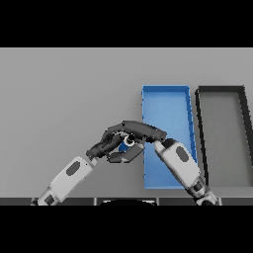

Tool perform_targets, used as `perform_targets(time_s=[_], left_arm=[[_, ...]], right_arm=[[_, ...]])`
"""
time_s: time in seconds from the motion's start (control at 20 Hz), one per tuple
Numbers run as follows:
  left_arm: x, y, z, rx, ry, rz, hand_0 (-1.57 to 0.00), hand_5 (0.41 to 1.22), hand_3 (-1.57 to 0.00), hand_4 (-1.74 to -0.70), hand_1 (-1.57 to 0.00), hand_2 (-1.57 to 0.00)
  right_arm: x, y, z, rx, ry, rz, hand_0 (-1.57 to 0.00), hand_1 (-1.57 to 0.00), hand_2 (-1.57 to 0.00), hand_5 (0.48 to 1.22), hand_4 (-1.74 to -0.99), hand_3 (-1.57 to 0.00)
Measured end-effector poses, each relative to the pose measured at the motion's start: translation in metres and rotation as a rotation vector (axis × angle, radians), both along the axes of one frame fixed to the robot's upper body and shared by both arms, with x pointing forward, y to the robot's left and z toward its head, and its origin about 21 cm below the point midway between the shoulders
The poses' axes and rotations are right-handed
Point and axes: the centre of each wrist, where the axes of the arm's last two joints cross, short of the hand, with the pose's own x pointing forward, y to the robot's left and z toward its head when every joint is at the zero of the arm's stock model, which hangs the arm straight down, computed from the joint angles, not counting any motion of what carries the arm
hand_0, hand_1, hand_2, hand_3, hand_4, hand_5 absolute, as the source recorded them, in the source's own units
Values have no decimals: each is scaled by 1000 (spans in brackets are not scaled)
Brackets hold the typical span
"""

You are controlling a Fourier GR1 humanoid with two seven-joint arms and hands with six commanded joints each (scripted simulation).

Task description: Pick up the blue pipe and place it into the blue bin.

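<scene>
The blue pipe (123, 145) shows only as a small blue patch with a pale ring end, just left of the blue bin (167, 101). My right hand (143, 131) reaches left over the bin's left wall. Its fingers arch over the pipe and its thumb sits below, but it is still open around the pipe. My left hand (103, 145) lies right beside it on the left, with its fingers holding the pipe. Most of the pipe is hidden between the two hands.
A dark grey bin (244, 128) stands right of the blue bin, with their long sides parallel. My right forearm (179, 162) lies across the near part of the blue bin. Bare grey table stretches to the left and back.
</scene>
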Motion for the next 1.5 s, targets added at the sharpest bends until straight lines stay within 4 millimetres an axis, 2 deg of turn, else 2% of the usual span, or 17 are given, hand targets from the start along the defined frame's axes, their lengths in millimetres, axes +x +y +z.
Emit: perform_targets(time_s=[0.05, 0.1, 0.15, 0.25, 0.35, 0.4, 0.6, 0.65, 0.7, 0.8, 0.85, 0.9, 0.95, 1.1, 1.2, 1.35, 1.5], left_arm=[[-2, -2, -2, -29, 0, 11, -935, 1221, -781, -1574, -879, -863], [-2, -4, -4, -34, -13, 33, -1063, 1221, -939, -1607, -1017, -969], [-2, -6, -3, -65, -10, 36, -1164, 1221, -1065, -1634, -1128, -1051], [0, -4, -4, -163, -6, 42, -1311, 1221, -1247, -1673, -1287, -1186], [1, -4, -3, -223, 5, 35, -1404, 1221, -1364, -1697, -1390, -1310], [2, -5, -2, -241, 5, 37, -1438, 1221, -1405, -1706, -1426, -1348], [2, -6, -2, -242, 7, 43, -1516, 1221, -1503, -1727, -1512, -1388], [2, -5, -3, -244, 13, 45, -1435, 1221, -1333, -1648, -1354, -1221], [3, -5, -4, -240, -12, 38, -1157, 1221, -1066, -1535, -1083, -977], [5, 1, -2, -177, -86, -4, -740, 1221, -682, -1307, -693, -625], [6, 3, -3, -138, -107, -39, -592, 1221, -546, -1216, -554, -500], [5, 4, -3, -110, -115, -56, -473, 1187, -436, -1143, -443, -399], [5, 6, -3, -98, -127, -66, -378, 1113, -349, -1088, -354, -319], [6, 5, -7, -49, -125, -28, -193, 849, -178, -968, -181, -163], [6, 7, -7, -10, -109, -12, -123, 735, -114, -915, -115, -104], [10, 8, -3, 2, -103, 2, -63, 638, -58, -887, -59, -53], [7, 8, -7, -12, -76, 1, -32, 587, -29, -889, -30, -27]], right_arm=[[1, 4, 0, 29, 11, 24, -1025, -1013, -1038, 606, -1530, -868], [-1, 5, -4, 48, 35, 65, -1134, -1124, -1145, 666, -1562, -957], [-3, 7, -3, 68, 53, 82, -1221, -1214, -1230, 728, -1526, -1080], [-1, 8, -8, 56, 107, 81, -1347, -1342, -1353, 905, -1469, -1257], [-2, 8, -13, 96, 101, 73, -1428, -1425, -1431, 1019, -1441, -1370], [-1, 7, -9, 78, 47, 67, -1456, -1454, -1459, 1059, -1447, -1410], [-3, 8, -8, 64, 8, 69, -1524, -1523, -1525, 1155, -1475, -1505], [-3, 8, -10, 74, 18, 64, -1533, -1533, -1534, 1168, -1480, -1518], [-3, 5, -11, 87, 28, 63, -1541, -1540, -1542, 1179, -1483, -1529], [-5, 6, -10, 94, 49, 60, -1552, -1551, -1552, 1194, -1488, -1544], [-6, 10, -9, 62, 58, 53, -1556, -1555, -1556, 1199, -1490, -1549], [-7, 9, -10, 55, 52, 53, -1559, -1558, -1559, 1204, -1491, -1554], [-6, 9, -9, 48, 51, 59, -1561, -1561, -1561, 1207, -1492, -1557], [-5, 9, -6, 102, 32, 81, -1566, -1566, -1566, 1214, -1495, -1564], [-9, 12, -9, 111, 23, 83, -1568, -1568, -1568, 1216, -1496, -1566], [-6, 8, -8, 107, -2, 72, -1569, -1569, -1569, 1219, -1493, -1569], [-6, 7, -6, 116, 14, 73, -1570, -1570, -1570, 1220, -1490, -1570]])
